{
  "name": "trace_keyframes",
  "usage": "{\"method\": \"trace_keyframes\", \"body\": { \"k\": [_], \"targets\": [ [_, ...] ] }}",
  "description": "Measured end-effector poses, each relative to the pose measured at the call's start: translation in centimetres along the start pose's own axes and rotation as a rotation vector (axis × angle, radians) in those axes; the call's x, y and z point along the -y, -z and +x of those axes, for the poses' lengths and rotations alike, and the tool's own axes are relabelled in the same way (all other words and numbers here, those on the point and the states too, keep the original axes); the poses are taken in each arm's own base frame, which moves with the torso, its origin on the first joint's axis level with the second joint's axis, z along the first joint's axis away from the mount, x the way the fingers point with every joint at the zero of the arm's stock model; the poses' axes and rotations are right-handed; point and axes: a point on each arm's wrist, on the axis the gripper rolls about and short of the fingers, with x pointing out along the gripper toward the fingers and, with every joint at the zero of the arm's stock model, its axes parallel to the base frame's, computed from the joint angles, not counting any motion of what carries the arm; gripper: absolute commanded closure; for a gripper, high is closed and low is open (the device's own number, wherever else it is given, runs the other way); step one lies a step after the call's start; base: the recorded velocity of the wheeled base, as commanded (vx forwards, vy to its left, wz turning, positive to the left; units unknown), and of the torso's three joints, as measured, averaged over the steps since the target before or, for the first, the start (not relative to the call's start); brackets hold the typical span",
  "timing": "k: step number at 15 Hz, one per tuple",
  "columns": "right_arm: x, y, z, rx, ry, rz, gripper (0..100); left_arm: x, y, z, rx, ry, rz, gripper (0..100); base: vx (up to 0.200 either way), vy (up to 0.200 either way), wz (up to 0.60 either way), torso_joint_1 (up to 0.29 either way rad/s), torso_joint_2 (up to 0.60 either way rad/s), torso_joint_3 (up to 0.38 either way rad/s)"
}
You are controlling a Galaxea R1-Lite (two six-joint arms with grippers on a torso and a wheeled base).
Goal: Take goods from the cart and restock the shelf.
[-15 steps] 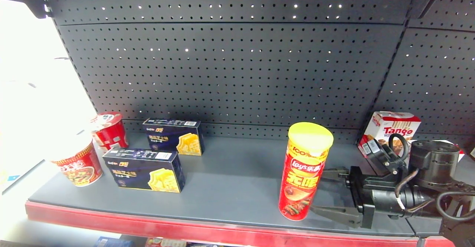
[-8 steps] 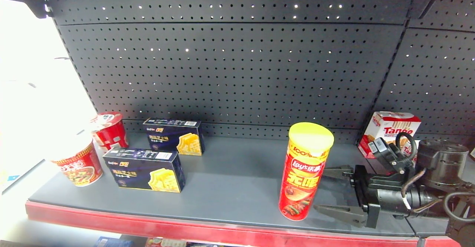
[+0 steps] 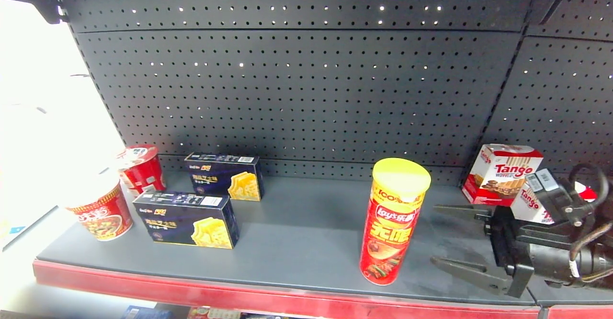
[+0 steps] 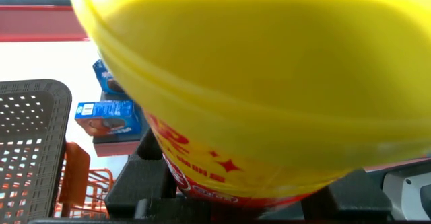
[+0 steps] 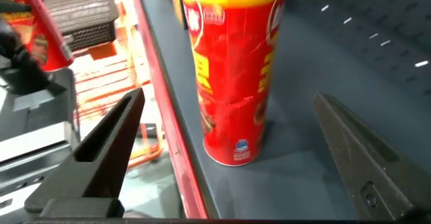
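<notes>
A red chips can with a yellow lid stands upright on the grey shelf, near its front edge. My right gripper is open just right of it, lying level above the shelf and apart from the can. From the right wrist the same can stands beyond the gap between the fingers of my right gripper. My left gripper is shut on a second chips can, whose yellow lid sits close to the camera. That second can is off the shelf, over the aisle.
Two cup noodles and two dark blue boxes stand at the shelf's left. Wafer boxes sit at the back right, behind my right arm. A pegboard wall closes the back. A dark cart basket is below.
My right gripper has drawn back to the right, away from the standing chips can, staying open. The can has kept its place on the shelf.
</notes>
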Motion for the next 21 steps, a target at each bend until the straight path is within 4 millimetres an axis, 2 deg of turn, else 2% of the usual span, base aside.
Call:
{"method": "trace_keyframes", "body": {
  "k": [5, 8, 10, 16, 21],
  "targets": [
    [-1.2, -2.3, -3.2, 0.040, 0.142, -0.050, 0, 0.0, 0.0, 0.0, -0.001, -0.002, 0.000, 100, 0.000, 0.000, 0.00, 0.000, 0.00, 0.000],
    [-2.7, -3.7, -5.2, 0.061, 0.355, -0.071, 0, 0.0, 0.1, 0.1, -0.002, -0.004, 0.001, 100, 0.000, 0.000, 0.00, 0.000, 0.00, 0.000],
    [-4.1, -3.8, -7.0, 0.059, 0.512, -0.058, 0, 0.0, 0.2, 0.1, -0.002, -0.008, 0.003, 100, 0.000, 0.000, 0.00, 0.000, 0.00, 0.000],
    [-8.6, -2.3, -11.2, -0.013, 0.983, 0.003, 0, -0.1, 0.1, 0.2, 0.019, -0.018, 0.020, 100, 0.000, 0.000, 0.00, 0.000, 0.00, 0.000],
    [-13.0, 2.6, -14.1, 0.006, 1.289, -0.005, 0, -0.1, 0.2, 0.5, 0.032, -0.018, 0.023, 100, 0.000, 0.000, 0.00, 0.000, 0.00, 0.000]
  ]
}}
